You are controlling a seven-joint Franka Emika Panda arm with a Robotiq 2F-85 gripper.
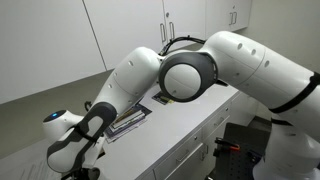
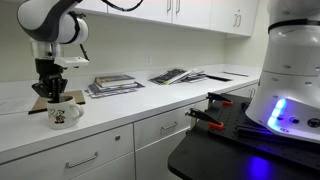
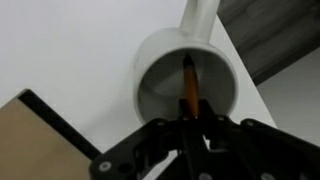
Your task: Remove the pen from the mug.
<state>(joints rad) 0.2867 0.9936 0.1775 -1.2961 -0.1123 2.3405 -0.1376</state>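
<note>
Now | gripper [image 2: 51, 94] jaws pinching pen [image 3: 189, 82] upright inside mug [image 2: 65, 115] | brown board [image 3: 30, 140] just beside mug | flat magazines and books [image 2: 112, 85] well apart, right

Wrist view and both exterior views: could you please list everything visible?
mug: one, white, on the counter beside the board.
pen: one, orange and black, standing in the mug.
board: one, brown, on the counter.
magazines and books: several, dark, along the counter.
clamps: red and black, count unclear, on the black table.
cabinets: white, above and below the counter.
arm: one, white, reaching over the counter.
tool: one, black, above the mug, closed on the pen.
</note>
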